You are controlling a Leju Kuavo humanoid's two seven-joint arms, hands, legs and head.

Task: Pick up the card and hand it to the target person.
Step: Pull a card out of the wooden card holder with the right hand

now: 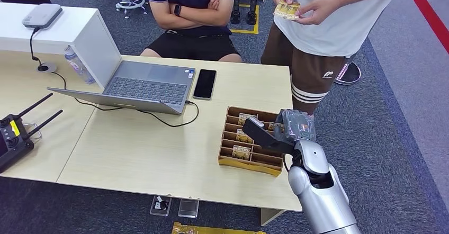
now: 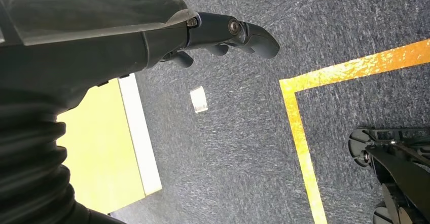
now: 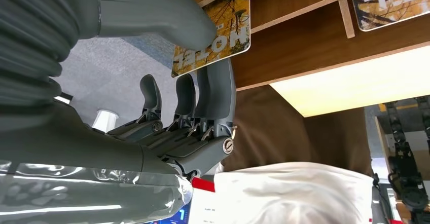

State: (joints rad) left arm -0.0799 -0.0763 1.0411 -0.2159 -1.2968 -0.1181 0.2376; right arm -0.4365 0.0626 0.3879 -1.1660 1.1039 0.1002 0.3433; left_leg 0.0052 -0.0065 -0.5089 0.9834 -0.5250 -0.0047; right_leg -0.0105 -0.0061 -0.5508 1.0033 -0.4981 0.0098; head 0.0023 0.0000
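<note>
One card (image 3: 213, 44) was pinched between the thumb and fingers (image 3: 215, 89) of the right hand (image 1: 275, 131), held just over the right end of the box (image 1: 229, 162) on the bench (image 1: 137, 154). From the hand, the standing person (image 1: 328, 27) lay farther off and slightly right, beyond the bench's far edge, so the reach was judged to run forward. The left hand (image 2: 223, 34) hung over the floor with fingers loosely curled, holding nothing.

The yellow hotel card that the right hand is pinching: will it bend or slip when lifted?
The yellow printed hotel card looks thin, flat and glossy, so it is probably light and fairly stiff. The right hand pinches the card across its middle between thumb and fingers, but the card might pivot or slip.
</note>
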